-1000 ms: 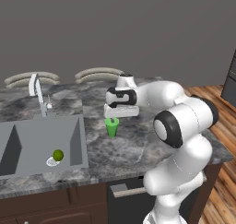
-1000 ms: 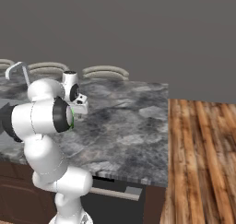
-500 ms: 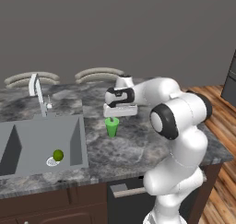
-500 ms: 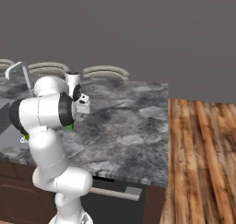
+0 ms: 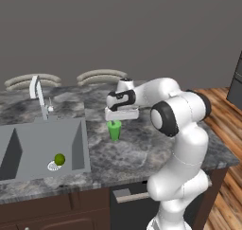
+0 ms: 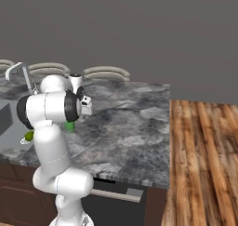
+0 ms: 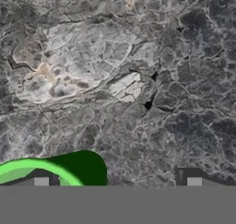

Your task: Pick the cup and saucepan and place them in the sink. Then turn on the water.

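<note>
The bright green cup (image 5: pixel 114 129) stands upright on the dark marbled counter, right of the sink (image 5: pixel 28 151). My gripper (image 5: pixel 121 115) hangs just above the cup, open, holding nothing. In the hand view the cup's rim (image 7: pixel 32 168) curves in at the lower left, and the gripper (image 7: pixel 117 184) looks straight down with one fingertip (image 7: pixel 41 181) over the rim and the other over bare counter. From the right base view the cup (image 6: pixel 69 126) peeks out beside my arm. The saucepan is out of view.
A slim faucet (image 5: pixel 40 97) rises behind the grey basin, and a small yellow-green ball (image 5: pixel 59 159) lies by the drain. Three pale curved shapes (image 5: pixel 101 76) sit along the counter's back edge. Wooden floor (image 6: pixel 204 164) lies to the right of the counter.
My elbow has swung a little to the left while the hand stayed above the cup. The cup and the ball have not moved.
</note>
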